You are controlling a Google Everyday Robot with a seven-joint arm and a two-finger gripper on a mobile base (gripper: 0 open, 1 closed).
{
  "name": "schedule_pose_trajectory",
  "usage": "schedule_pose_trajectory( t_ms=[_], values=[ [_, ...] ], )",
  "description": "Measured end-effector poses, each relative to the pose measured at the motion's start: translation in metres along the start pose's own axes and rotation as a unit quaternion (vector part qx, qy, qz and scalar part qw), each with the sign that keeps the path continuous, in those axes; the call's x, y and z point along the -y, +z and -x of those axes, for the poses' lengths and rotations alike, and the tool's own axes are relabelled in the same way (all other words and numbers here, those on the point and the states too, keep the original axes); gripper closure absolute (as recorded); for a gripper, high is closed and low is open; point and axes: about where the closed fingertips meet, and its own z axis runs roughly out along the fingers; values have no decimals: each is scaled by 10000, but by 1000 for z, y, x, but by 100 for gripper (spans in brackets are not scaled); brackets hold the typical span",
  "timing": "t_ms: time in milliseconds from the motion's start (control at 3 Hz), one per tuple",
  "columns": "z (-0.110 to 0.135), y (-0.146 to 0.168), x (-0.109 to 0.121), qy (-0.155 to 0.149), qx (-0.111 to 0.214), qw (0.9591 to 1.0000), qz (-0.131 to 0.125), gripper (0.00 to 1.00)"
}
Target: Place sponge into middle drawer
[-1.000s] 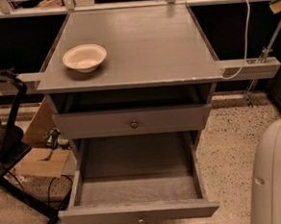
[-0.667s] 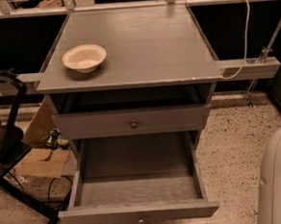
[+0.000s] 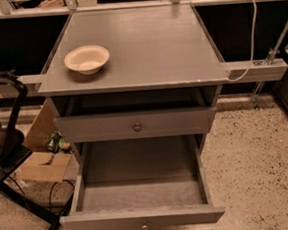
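- Gripper of the single arm is out of view, somewhere beyond the frame's edge; it is closed, but whether it is carrying anything cannot be told.
- A sponge shows at the right edge, neither on the flat grey wood-grain tabletop (image 3: 149,42) nor on the visible drawer floor.
- Wide grey wood-grain middle drawer (image 3: 141,218) with a small round knob stands pulled out at six o'clock in the frame, its long axis running nine to three, open upward.
- Partly open grey upper drawer front (image 3: 105,125) sits at twelve o'clock from it; a cream round bowl (image 3: 86,58) rests at ten o'clock on the tabletop.
- Bearing from gripper to drawer cannot be fixed; any drop likely has to come from above, forward of the upper front.
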Motion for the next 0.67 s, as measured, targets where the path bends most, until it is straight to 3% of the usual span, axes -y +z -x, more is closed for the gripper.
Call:
schedule_pose_trajectory(
  t_ms=[333, 667],
  values=[
    [7, 16, 1, -25, 134, 9999, 74, 100],
    [0, 52, -39, -186, 492, 9965, 648, 100]
  ],
)
